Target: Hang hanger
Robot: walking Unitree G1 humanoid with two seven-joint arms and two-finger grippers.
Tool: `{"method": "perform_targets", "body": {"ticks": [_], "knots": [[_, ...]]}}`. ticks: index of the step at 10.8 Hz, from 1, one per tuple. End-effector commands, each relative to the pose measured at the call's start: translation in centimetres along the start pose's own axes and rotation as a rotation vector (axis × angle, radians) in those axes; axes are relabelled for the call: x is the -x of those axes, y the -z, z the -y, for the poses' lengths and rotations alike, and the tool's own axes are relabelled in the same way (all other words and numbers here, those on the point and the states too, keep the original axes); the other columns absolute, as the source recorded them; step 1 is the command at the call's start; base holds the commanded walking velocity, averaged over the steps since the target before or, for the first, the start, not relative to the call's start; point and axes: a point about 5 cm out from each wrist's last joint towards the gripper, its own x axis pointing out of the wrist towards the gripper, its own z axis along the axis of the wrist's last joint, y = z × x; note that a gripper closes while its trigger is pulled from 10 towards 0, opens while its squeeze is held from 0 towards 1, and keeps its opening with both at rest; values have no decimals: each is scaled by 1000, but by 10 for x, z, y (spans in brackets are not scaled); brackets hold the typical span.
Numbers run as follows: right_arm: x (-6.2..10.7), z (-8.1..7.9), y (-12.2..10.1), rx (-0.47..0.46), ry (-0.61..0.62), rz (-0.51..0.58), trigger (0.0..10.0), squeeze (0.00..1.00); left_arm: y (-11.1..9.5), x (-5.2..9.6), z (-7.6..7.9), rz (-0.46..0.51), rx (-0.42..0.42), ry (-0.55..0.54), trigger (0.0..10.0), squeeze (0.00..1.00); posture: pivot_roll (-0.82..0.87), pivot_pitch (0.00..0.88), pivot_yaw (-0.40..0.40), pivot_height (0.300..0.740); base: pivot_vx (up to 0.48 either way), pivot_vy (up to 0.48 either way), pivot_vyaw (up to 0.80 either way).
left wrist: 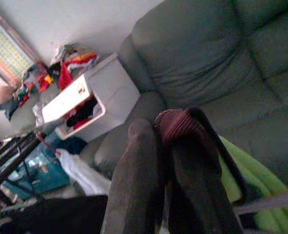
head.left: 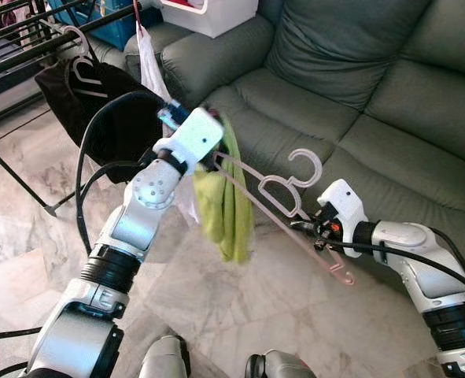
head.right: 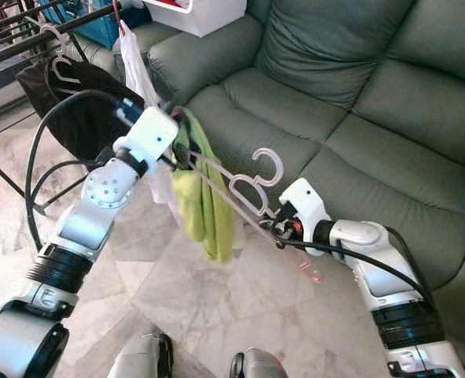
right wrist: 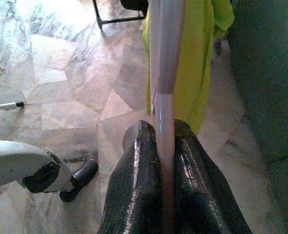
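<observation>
Left gripper (left wrist: 165,146), raised in front of the dark green leather sofa (head.left: 374,87), its two black fingers pressed together on a dark red ribbed edge of cloth, beside one end of the pale pink plastic hanger (head.left: 283,197). A yellow-green cloth (head.left: 228,197) drapes from the hanger just below this gripper. From there the hanger runs down and across to the right gripper (right wrist: 158,141), lower and nearer the sofa's seat front, whose fingers (right wrist: 134,185) pinch the pink bar between them; past these fingertips the cloth hangs over the marbled stone floor (right wrist: 61,73). The hanger's hook (head.left: 307,165) points upward between the two grippers, free of any rail. Beyond the left gripper, away from the right arm, stands a black metal drying rack (head.left: 27,39) carrying a black garment (head.left: 98,102) on a white hanger (head.left: 79,55), with a white garment (head.left: 149,59) hanging beside it. A white box of clothes (left wrist: 92,100) sits on the sofa's end behind the left gripper.
</observation>
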Motion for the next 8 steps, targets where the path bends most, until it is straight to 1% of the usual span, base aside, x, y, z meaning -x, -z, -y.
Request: {"method": "perform_targets", "body": {"ticks": [1, 4, 5, 6, 7, 8], "knots": [[1, -1, -9, 27, -6, 26, 10000, 0, -1, -2, -9, -7, -18, -32, 10000, 0, -68, 98, -27, 740, 0, 0, 0], [-4, -10, -2, -2, -64, -7, 10000, 0, -7, -5, -12, -2, 16, -58, 10000, 0, -68, 97, -31, 740, 0, 0, 0], [-7, -14, 5, -39, -77, -31, 10000, 12, -11, -7, -13, 5, 55, -67, 10000, 0, -68, 96, -32, 740, 0, 0, 0], [-8, -15, 7, -49, -81, -35, 10000, 20, -12, -7, -13, 5, 61, -65, 10000, 0, -68, 96, -33, 740, 0, 0, 0], [-11, -15, 11, -99, -66, -40, 10000, 31, -17, -8, -11, 3, 73, -34, 10000, 0, -66, 96, -34, 740, 0, 0, 0], [-11, -13, 17, -135, -46, -62, 10000, 27, -16, -7, -10, -6, 72, -27, 10000, 0, -66, 97, -35, 740, 0, 0, 0]]}}
